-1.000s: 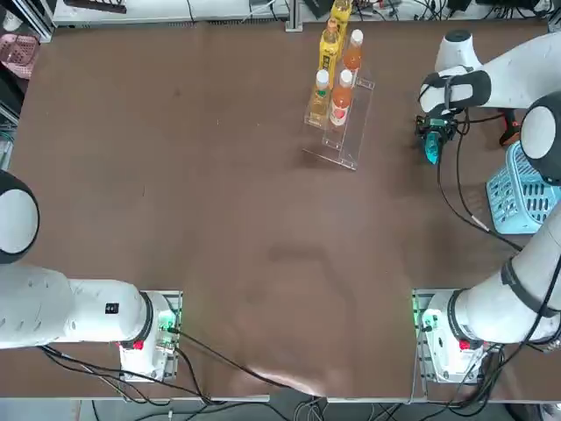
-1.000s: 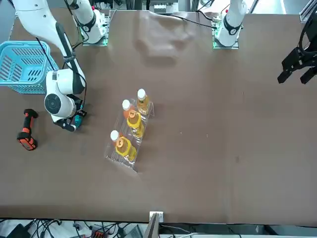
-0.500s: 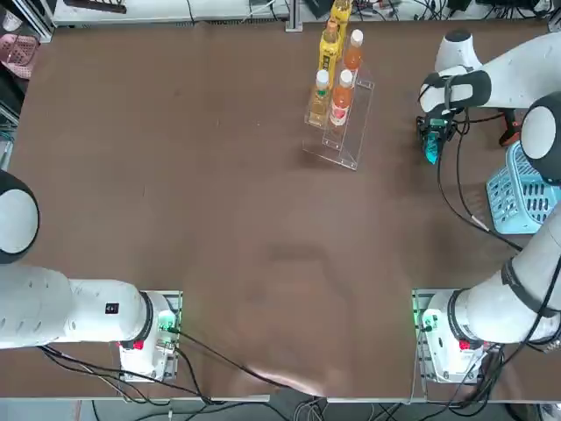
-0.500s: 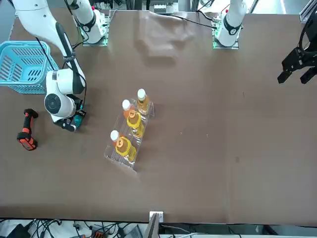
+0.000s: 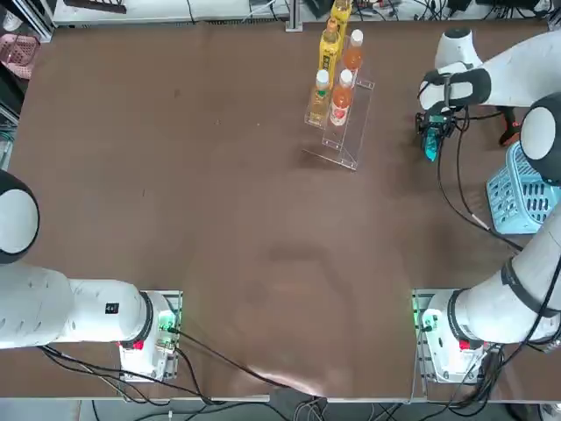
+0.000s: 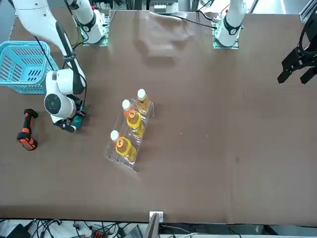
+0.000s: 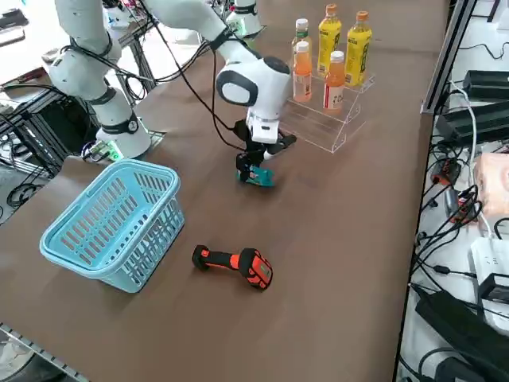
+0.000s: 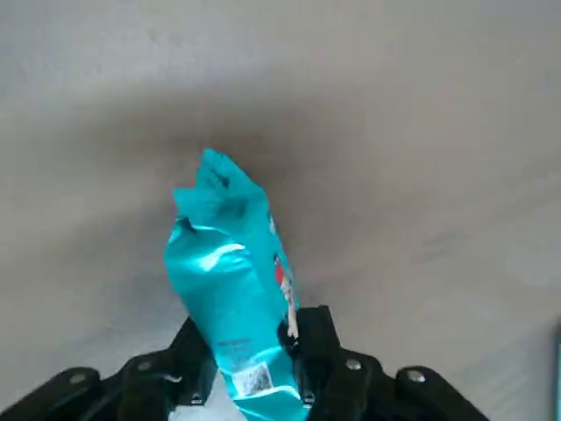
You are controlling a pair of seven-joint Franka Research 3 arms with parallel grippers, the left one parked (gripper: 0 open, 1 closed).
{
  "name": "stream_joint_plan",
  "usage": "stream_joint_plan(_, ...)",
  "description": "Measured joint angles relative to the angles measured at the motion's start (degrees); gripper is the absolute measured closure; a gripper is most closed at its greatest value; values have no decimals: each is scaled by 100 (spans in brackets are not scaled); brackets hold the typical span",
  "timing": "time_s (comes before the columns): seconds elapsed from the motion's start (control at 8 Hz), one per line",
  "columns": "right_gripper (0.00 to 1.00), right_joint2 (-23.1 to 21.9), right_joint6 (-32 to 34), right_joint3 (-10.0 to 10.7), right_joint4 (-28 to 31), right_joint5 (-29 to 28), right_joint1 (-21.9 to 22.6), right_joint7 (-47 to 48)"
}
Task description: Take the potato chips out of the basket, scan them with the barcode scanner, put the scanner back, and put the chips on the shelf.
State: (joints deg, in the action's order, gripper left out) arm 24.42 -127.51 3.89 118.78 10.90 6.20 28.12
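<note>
My right gripper [image 8: 254, 338] is shut on the potato chips [image 8: 235, 289], a slim teal-blue packet that sticks out from between the two black fingers [image 8: 316, 338]. Seen from the side, the packet [image 7: 256, 175] is held roughly level just over the brown table, between the shelf [image 7: 326, 123] and the basket [image 7: 111, 219]. From overhead the chips [image 5: 430, 147] show below the gripper [image 5: 432, 133], right of the clear shelf [image 5: 346, 132]. The black and orange barcode scanner [image 7: 235, 263] lies on the table near the basket.
Several orange and yellow drink bottles [image 7: 334, 79] stand on the shelf. The light blue basket [image 5: 523, 189] sits at the table's right edge, its inside empty. A black cable [image 5: 456, 189] trails from the right arm across the table.
The right gripper, with the teal packet in it, has shifted very slightly away from the robot's base. Nothing else on the table has moved.
</note>
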Motion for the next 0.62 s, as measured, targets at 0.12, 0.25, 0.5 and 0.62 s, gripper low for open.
stream_joint_plan(0.12,56,-68,342,-25,-198,0,6,0)
stream_joint_plan(0.25,56,-182,603,-65,-381,-1,9,-12)
stream_joint_plan(0.5,56,-488,758,-283,-500,-94,14,-31)
stream_joint_plan(0.62,55,-588,768,-446,-504,-367,19,-30)
